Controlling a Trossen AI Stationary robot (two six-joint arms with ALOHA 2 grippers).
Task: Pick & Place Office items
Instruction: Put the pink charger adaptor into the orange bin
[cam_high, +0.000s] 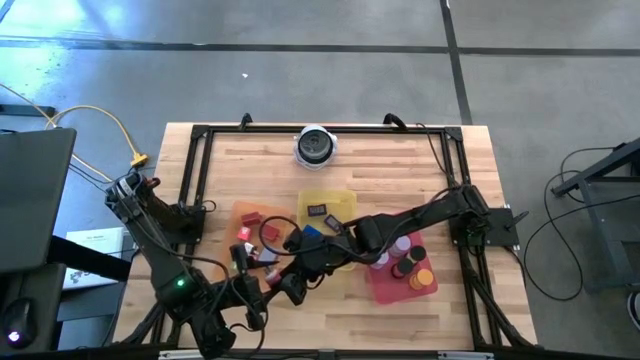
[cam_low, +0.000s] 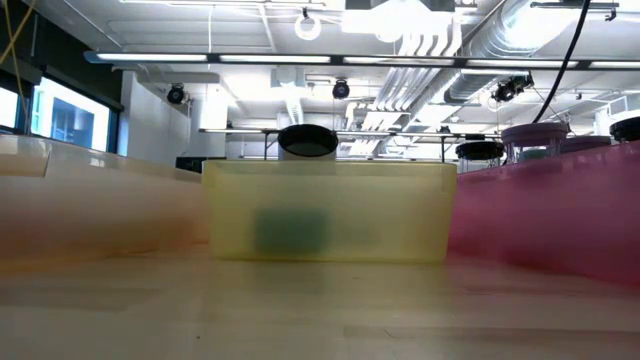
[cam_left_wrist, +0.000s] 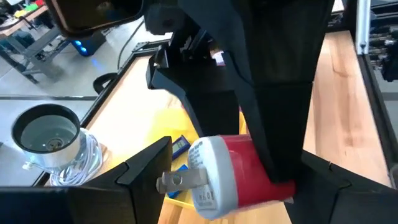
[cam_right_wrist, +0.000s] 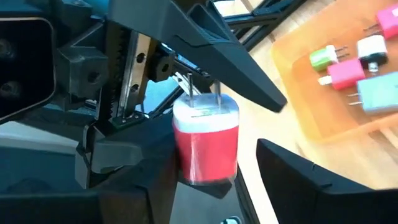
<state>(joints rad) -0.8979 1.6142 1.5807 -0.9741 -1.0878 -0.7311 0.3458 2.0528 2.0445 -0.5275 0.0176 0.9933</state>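
Red charger (cam_left_wrist: 249, 171) first, since it fills both wrist views: a red body with a white face and two metal prongs. It's up off the table (cam_high: 470, 160) at the front edge, where the two arms meet. There's small print on the white face, but I can't read it and can't make out a brand.

The left gripper (cam_left_wrist: 236, 177) looks clamped on it end to end, with the prongs against one finger and the base by the other. The right gripper (cam_high: 293, 278) is right alongside with its fingers spread, and there's a clear gap between the charger and one of its fingers (cam_right_wrist: 292, 174).

Just past that is the orange tray (cam_right_wrist: 298, 118), with green (cam_right_wrist: 323, 57), pink (cam_right_wrist: 345, 73), white (cam_right_wrist: 373, 46) and grey-blue (cam_right_wrist: 379, 93) plugs lying loose in it. The yellow tray (cam_high: 335, 195) sits in the middle with a blue piece (cam_left_wrist: 180, 146) inside. The red tray (cam_high: 385, 285) is on the right, holding a cluster of lidded jars (cam_high: 415, 268).

Farthest back, near the table's far edge, is the round silver-and-black thing (cam_high: 315, 146), with a white cable (cam_left_wrist: 84, 165) coiled at its base.
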